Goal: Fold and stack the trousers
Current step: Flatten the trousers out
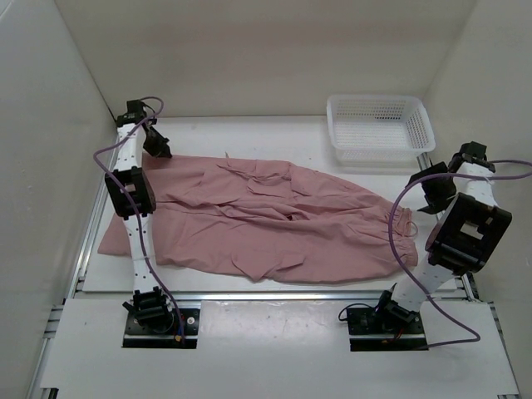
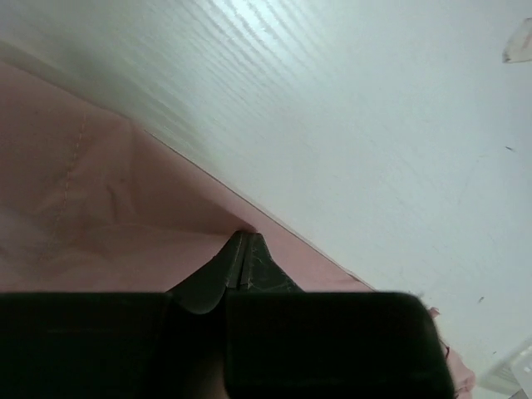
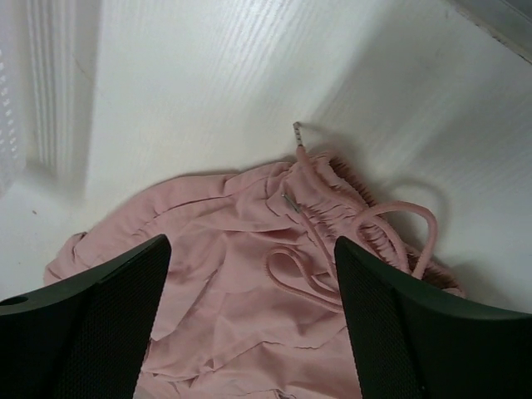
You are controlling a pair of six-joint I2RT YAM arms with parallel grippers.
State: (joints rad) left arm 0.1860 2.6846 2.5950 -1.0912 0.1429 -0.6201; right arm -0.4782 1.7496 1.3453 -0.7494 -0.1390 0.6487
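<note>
Dusty-pink trousers (image 1: 266, 220) spread across the table (image 1: 249, 133), legs leftward, gathered waist rightward, left hand (image 2: 245, 249) pressed together at a leg's far edge, cloth caught or not impossible to tell, right hand (image 3: 251, 245) spread wide above the waist drawstring (image 3: 399, 220), mesh basket (image 1: 378, 100) far right.

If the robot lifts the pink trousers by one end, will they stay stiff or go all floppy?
Probably floppy: the trousers lie in soft wrinkles and folds, so they would likely sag and drape. They look thin, so likely light. The loose drawstring may dangle and trail.
</note>
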